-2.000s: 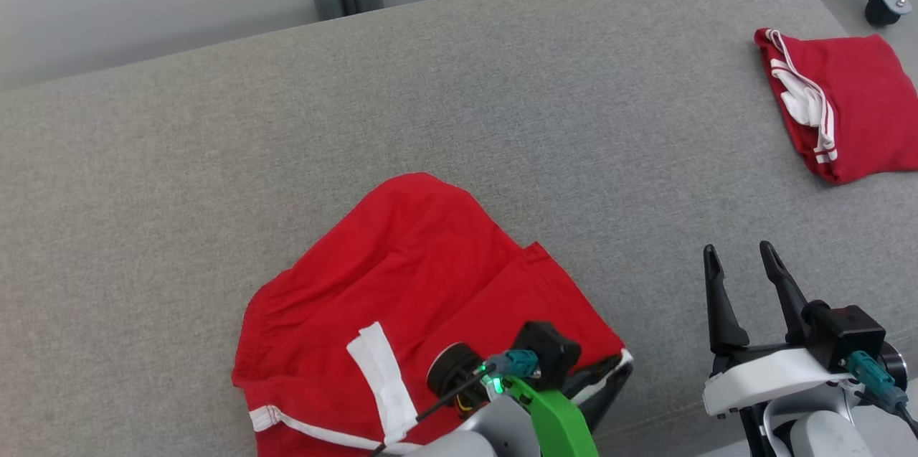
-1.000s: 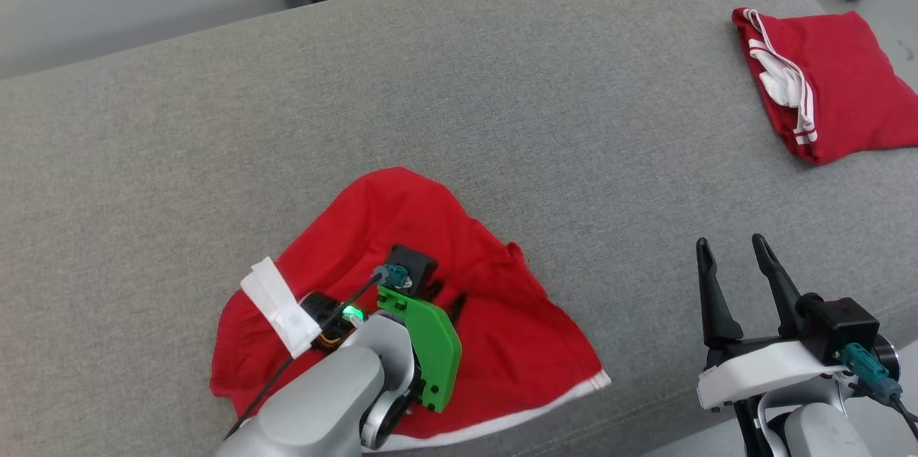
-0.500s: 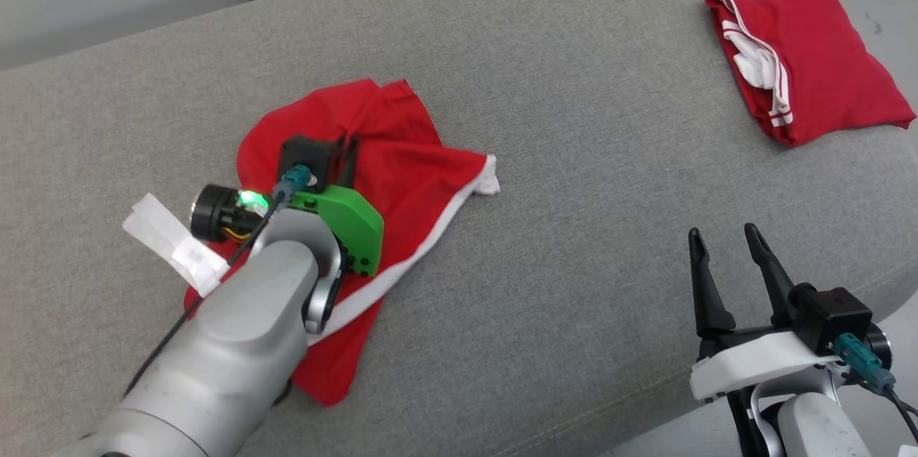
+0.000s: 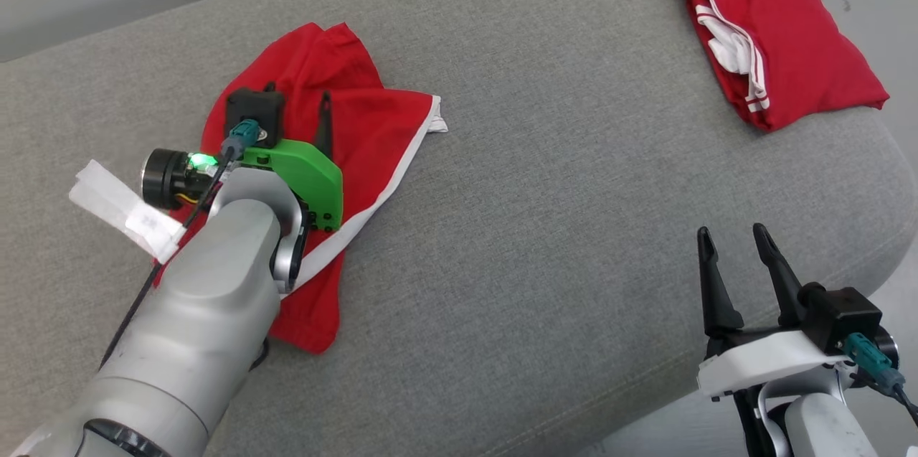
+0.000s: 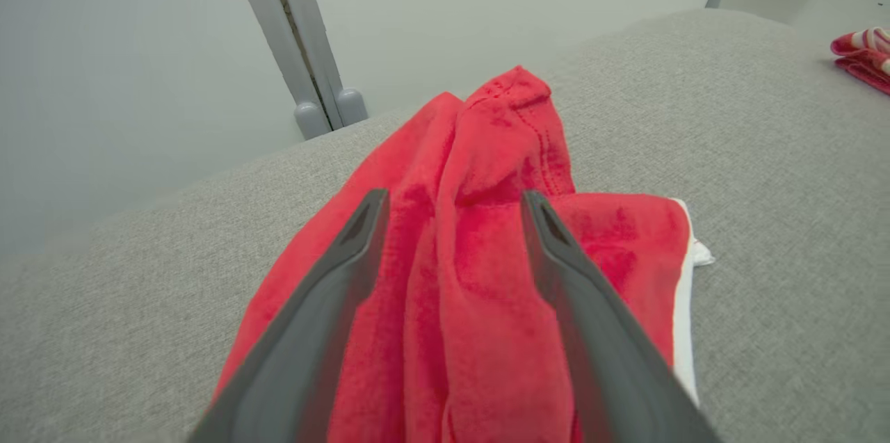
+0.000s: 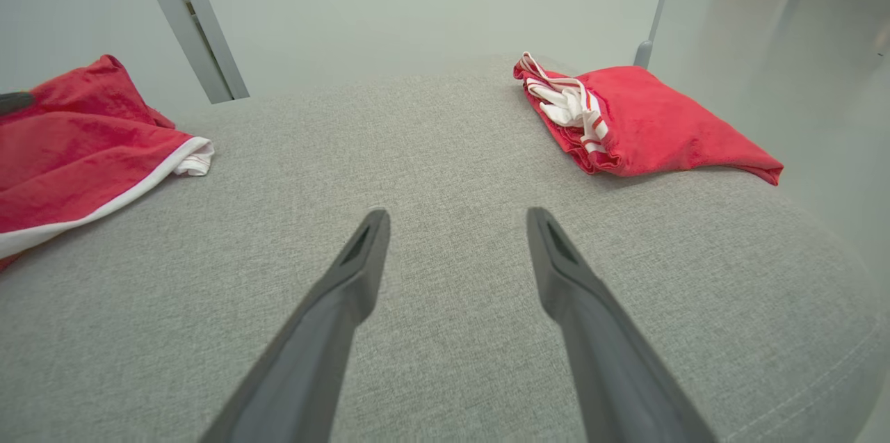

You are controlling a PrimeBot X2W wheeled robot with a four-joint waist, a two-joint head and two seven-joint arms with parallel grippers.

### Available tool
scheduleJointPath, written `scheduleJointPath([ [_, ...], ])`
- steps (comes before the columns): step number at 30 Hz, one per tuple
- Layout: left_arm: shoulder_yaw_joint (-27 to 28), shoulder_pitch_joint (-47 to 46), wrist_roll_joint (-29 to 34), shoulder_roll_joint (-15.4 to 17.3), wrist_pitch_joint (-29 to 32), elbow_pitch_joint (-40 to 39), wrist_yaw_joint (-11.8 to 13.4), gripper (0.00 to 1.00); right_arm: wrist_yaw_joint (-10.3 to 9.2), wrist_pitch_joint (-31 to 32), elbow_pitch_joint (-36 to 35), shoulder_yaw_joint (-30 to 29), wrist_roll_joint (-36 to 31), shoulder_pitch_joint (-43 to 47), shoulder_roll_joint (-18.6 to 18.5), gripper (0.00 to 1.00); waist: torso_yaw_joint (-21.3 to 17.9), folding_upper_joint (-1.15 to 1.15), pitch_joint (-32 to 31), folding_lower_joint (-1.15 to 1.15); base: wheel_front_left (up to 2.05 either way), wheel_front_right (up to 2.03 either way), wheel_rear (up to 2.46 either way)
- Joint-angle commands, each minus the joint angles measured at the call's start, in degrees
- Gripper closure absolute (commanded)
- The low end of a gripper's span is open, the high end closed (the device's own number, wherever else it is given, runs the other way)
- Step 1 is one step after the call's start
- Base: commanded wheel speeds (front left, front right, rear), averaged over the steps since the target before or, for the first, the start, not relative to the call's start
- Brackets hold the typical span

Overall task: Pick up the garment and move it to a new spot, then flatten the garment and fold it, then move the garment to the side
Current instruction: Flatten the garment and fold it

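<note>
The garment (image 4: 373, 127) lies bunched on the left half of the cushion (image 4: 545, 227), its far end close to the far edge. It looks set down rather than carried: all of its visible weight rests on the cloth top, and nothing is lifted. The left gripper (image 5: 455, 198) hangs low over it with its jaws spread. A raised ridge of red cloth runs between the two fingers (image 5: 334, 290), but they do not pinch it. I judge this to be the drop at the new spot, with flattening not yet done, since the cloth is heaped and doubled over.

The right gripper (image 4: 731, 231) waits by the near edge toward the right corner, jaws spread on nothing, likely kept out of the way until two hands are needed to spread the cloth.

The garment's long axis runs from near to far across the cushion. Its crumpled peak points at the far edge, and the white-trimmed corner (image 4: 436, 120) points right, toward the folded piece (image 4: 796, 55) at the far right corner, well apart.
</note>
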Motion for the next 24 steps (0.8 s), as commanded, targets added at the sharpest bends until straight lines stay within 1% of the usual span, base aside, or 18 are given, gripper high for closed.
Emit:
scheduleJointPath([
  [1,1.0,1.7,-0.8,0.2,-0.5,-0.7,0.2,0.0,-0.09,-0.2,0.2,-0.4,-0.2,1.1,0.0,0.0,1.5,0.0,-1.4,0.0,0.0,0.0,0.0],
  [4,3.7,5.5,-1.4,0.8,-0.4,-5.3,1.1,0.0,-0.09,-0.2,0.3,-1.2,0.3,2.0,-0.1,0.0,3.1,0.0,-2.9,0.0,0.0,0.0,0.0],
  [6,5.0,9.1,-1.3,2.0,-0.4,-9.0,2.1,0.0,-0.09,-0.2,0.2,-1.3,0.5,2.6,-0.1,0.0,4.0,0.0,-3.6,0.0,0.0,0.0,0.0],
  [11,5.3,19.8,-2.4,5.4,0.6,-19.6,5.0,0.0,-0.09,-0.2,-0.2,-2.1,0.5,3.9,-0.1,0.0,6.8,0.0,-5.1,0.0,0.0,0.0,0.0],
  [14,5.3,25.0,-3.1,8.8,2.5,-26.7,7.6,0.0,-0.09,-0.2,-0.3,-2.3,0.1,4.3,-0.1,0.0,7.9,0.0,-5.5,0.0,0.0,0.0,0.0],
  [19,5.6,33.3,-3.9,14.9,6.4,-41.9,13.6,0.0,-0.09,-0.2,-0.7,-2.6,-0.3,4.8,-0.1,0.0,9.1,0.0,-5.9,0.0,0.0,0.0,0.0],
  [20,5.4,34.3,-4.1,15.6,7.1,-43.8,14.2,0.0,-0.09,-0.2,-0.7,-2.7,-0.4,4.9,-0.1,0.0,9.2,0.0,-6.0,0.0,0.0,0.0,0.0],
  [21,5.3,36.1,-4.7,16.7,8.4,-47.4,15.2,0.0,-0.09,-0.2,-0.8,-2.8,-0.4,5.2,-0.1,0.0,9.5,0.0,-6.0,0.0,0.0,0.0,0.0],
  [24,4.5,38.0,-4.2,19.3,10.9,-52.4,17.0,0.0,-0.09,-0.2,-0.7,-2.2,-0.4,5.0,-0.1,0.0,9.7,0.0,-5.7,0.0,0.0,0.0,0.0],
])
